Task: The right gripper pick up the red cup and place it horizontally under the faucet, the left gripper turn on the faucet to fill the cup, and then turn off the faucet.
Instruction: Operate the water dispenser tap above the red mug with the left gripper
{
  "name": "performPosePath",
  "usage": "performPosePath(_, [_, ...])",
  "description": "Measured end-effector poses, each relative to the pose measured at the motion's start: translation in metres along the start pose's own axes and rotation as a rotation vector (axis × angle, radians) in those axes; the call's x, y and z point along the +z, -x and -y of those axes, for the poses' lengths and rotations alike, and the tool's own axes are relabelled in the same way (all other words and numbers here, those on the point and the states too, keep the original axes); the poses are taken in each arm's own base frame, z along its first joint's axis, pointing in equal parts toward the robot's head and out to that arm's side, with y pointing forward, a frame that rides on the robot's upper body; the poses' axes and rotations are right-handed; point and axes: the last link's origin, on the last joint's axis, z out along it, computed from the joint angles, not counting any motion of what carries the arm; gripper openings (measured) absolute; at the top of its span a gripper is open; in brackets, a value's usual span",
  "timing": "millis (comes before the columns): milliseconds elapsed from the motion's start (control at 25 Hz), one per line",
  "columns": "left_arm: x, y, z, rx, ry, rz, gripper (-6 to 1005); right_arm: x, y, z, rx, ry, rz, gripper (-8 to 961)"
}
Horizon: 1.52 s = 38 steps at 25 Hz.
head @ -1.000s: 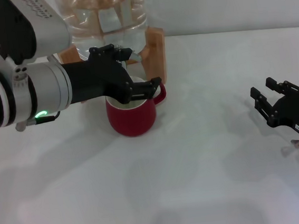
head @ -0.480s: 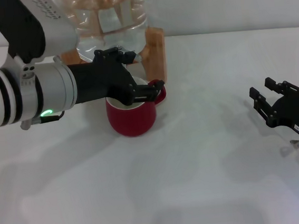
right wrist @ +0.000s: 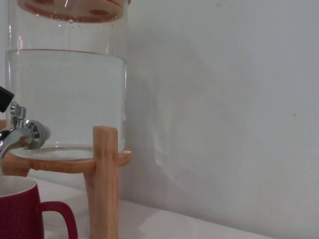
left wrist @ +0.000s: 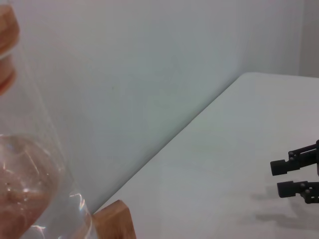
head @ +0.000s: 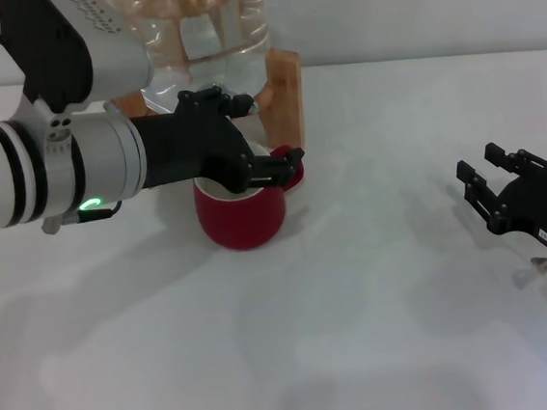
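Sitting now: red cup upright on the white desk, right under the faucet, just in front of the wooden stand.
Left hand: left hand hanging over the cup's open top, close to the faucet; black prongs wide open, gripping nothing that shows.
Right hand: right hand resting well apart on the desk, off to the right, prongs spread, holding nothing.
Cup feel: probably hard, shiny and a bit slippery; likely to chip or crack if dropped or knocked.
Cup weight: likely light when dry, heavier once water is in.
Best place to hold: the loop handle, poking out toward the stand, or the round sides squeezed gently from both sides; rim looks thin for gripping.
Cup inside: cream-white near the rim in the right wrist view; mostly hidden, so cannot tell if any water is in.
Jug: clear jug sitting on the stand, holding lots of water, up to a line near the top.
Jug lid: brownish cap seen at the top, with drops under it.
Faucet: shiny metal, spout pointing down over the cup; no water stream seen coming out.
Watch out: bumping the cup with the prongs could tip it, and spilled water would make the desk slick.
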Motion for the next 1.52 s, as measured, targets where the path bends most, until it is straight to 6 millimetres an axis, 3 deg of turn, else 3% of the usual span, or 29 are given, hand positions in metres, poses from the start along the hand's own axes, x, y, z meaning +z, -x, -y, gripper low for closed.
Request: performPosePath(1520, [0.018,-0.009,0.005,0.024,0.018,0.011,875,-0.002,-0.002,-0.001,0.004,-0.003,-0.003,395])
